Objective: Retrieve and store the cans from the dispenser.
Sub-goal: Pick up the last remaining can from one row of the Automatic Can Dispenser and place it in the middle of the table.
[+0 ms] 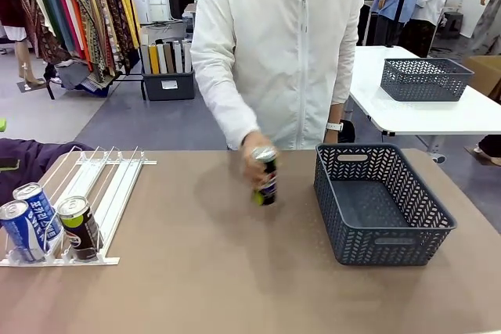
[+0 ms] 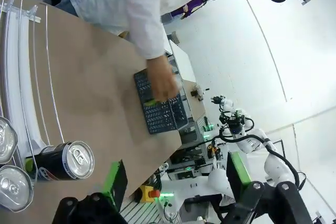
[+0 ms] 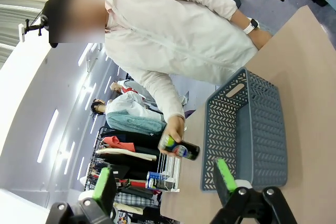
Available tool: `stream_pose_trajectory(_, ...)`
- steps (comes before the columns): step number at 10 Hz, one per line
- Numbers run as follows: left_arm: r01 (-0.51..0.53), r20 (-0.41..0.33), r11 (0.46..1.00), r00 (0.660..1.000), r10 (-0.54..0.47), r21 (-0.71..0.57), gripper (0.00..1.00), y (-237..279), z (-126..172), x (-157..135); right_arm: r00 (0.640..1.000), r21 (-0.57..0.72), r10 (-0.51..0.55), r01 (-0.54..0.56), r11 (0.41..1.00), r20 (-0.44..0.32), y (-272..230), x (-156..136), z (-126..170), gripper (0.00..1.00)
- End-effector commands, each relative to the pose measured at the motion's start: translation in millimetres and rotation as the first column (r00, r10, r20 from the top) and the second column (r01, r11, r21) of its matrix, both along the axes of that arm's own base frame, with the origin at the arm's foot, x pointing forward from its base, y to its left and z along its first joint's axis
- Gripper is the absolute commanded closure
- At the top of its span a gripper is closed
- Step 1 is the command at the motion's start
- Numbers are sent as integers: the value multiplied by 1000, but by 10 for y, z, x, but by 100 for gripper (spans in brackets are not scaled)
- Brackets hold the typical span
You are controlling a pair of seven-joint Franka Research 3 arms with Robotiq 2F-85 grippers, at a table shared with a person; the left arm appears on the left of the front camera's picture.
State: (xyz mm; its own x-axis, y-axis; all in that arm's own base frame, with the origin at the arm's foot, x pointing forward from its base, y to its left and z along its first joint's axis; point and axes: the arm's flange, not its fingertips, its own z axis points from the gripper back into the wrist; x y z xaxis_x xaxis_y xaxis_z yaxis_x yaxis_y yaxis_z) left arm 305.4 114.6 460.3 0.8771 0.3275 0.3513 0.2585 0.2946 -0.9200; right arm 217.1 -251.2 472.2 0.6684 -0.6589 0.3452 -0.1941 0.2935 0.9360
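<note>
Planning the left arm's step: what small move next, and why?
Probably shift the left gripper sideways toward the black can at the dispenser's near end. Its jaws are open and empty, and in the left wrist view that can sits outside one finger, not between them. The person's hand holds another can near the basket.

Flat tan-brown tabletop (image 1: 196, 271), matte. On left part: flat white wire-and-plastic dispenser rack (image 1: 116, 193), long parallel rails running front to back, near end by front-left edge. On right part: dark grey rectangular plastic lattice basket (image 1: 391, 252), upright, well apart from rack.
</note>
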Motion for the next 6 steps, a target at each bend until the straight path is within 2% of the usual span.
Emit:
stream_pose_trajectory(1, -7, -2, 1000, 1000, 7, -30, 0, -15, 20, -12, 1000, 16, -9, 9, 1000, 25, -12, 21, 42, 0)
stream_pose_trajectory(5, 0, -1, 1000, 1000, 0, -4, 0, 8, -3, -7, 1000, 16, -9, 9, 1000, 25, -12, 21, 42, 0)
stream_pose_trajectory(6, -20, -122, 981, 992, 44, 191, 0, -145, 161, 39, 1000, 16, -9, 9, 1000, 25, -12, 21, 42, 0)
